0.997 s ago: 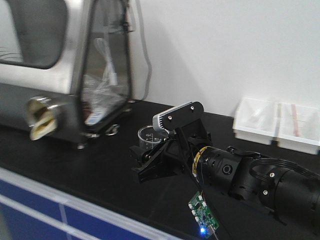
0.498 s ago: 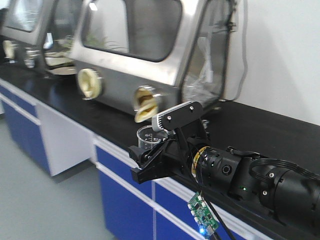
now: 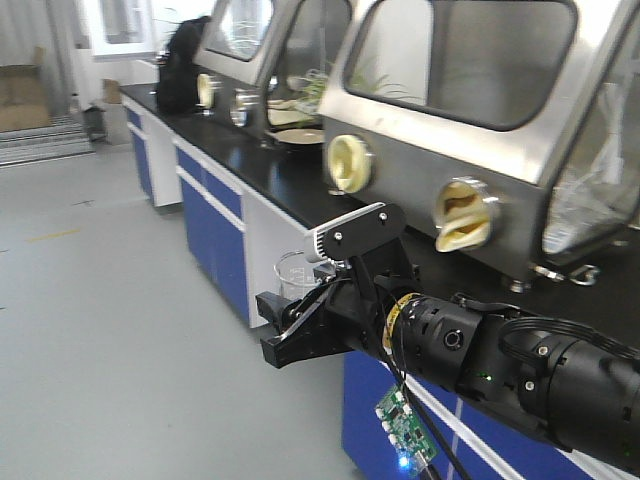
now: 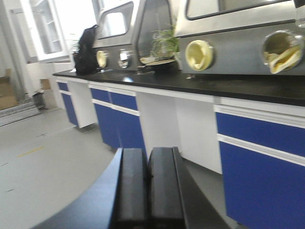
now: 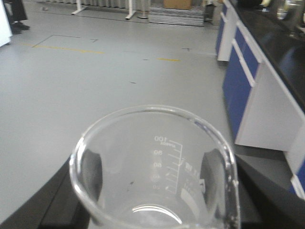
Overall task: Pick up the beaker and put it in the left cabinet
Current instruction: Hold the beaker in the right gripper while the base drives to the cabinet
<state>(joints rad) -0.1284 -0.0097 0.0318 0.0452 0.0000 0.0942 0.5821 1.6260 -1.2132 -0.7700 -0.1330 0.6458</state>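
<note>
Glass beaker (image 3: 293,276) between right gripper (image 3: 292,322) jaws

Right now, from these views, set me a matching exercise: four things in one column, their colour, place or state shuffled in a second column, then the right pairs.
Things
1. beaker
2. left end effector
3. bag
4. cupboard doors under the counter

Colour, place or state
A. blue
B. shut, holding nothing
C. clear glass, gripped upright in the right end effector
D. black, sitting at the far end of the counter

Pairs: 1-C, 2-B, 3-D, 4-A
</note>
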